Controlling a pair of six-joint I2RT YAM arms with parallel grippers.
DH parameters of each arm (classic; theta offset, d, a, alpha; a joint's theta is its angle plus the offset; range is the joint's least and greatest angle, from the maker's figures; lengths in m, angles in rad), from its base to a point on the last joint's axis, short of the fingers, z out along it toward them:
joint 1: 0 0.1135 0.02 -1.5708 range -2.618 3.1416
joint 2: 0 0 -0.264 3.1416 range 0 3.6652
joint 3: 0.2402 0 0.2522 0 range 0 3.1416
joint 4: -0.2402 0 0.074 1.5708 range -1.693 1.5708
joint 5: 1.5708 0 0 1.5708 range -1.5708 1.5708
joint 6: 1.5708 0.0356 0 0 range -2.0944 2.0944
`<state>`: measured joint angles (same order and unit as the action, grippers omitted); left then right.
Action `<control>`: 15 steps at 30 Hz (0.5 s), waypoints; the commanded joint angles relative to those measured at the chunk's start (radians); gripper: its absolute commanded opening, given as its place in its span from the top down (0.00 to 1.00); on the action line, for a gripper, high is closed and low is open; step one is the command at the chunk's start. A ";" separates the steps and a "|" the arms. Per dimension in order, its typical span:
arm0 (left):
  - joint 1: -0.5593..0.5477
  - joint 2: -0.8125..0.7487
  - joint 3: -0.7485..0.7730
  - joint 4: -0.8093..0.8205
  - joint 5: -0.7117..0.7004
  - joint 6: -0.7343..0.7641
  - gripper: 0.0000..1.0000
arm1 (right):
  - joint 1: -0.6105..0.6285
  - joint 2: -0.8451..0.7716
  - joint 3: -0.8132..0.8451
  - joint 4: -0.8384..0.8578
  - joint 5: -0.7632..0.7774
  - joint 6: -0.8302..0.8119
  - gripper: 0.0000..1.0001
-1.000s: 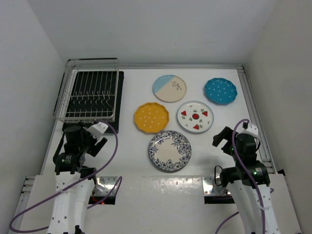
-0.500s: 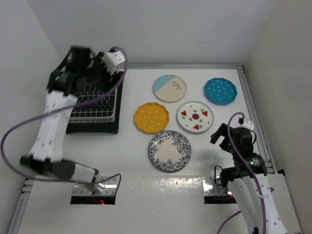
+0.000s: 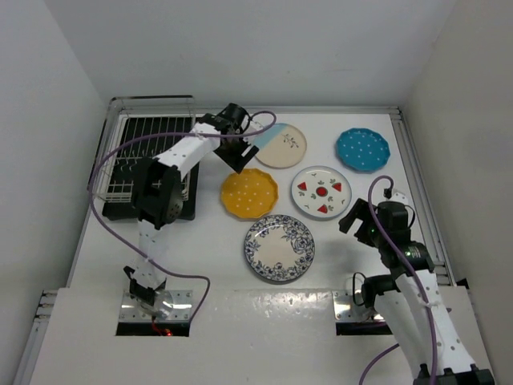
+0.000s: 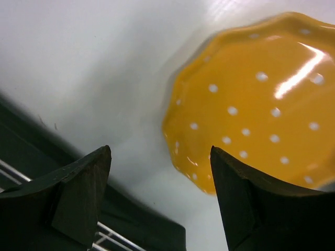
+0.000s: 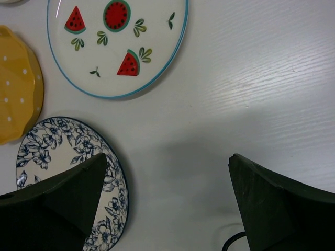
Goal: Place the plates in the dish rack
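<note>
Left claw (image 3: pixel 240 155) hovers over the far rim of the yellow scalloped ceramic plate with white dots (image 3: pixel 249 193), just beside the round blue-and-cream ceramic plate (image 3: pixel 278 145). Its jaws are spread wide with nothing between them. The wrist view shows the yellow plate's lip (image 4: pixel 194 178) under the gap.

Right claw (image 3: pixel 357 223) is also wide apart and empty. It sits above the bare white desk (image 5: pixel 251 78), near the white plate with blue floral pattern (image 5: pixel 57 172).

All plates lie flat on the desk. The silver-white wire dish rack (image 3: pixel 132 148) sits far left on its black tray (image 3: pixel 192 207) and holds none.

Step in hand, as I read it, is grasping the yellow plate.
- A flat plate gives little purchase, so descend at the rim with one finger outside the scalloped edge and one on the face.
- Pinch deep, since the glaze likely slips.
- Keep clear of the blue-and-cream neighbour.
- Lift, then tip the plate upright before reaching the tines.
</note>
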<state>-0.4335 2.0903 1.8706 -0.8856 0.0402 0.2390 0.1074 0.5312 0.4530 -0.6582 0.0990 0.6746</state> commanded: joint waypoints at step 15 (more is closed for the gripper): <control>0.084 0.177 -0.079 0.030 0.209 -0.041 0.51 | -0.002 0.075 0.044 0.083 -0.048 0.034 0.01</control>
<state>-0.3523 2.2745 1.8580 -0.8185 0.1528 0.1761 0.1070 0.6037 0.4534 -0.6037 0.0517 0.7040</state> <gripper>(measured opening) 0.520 0.986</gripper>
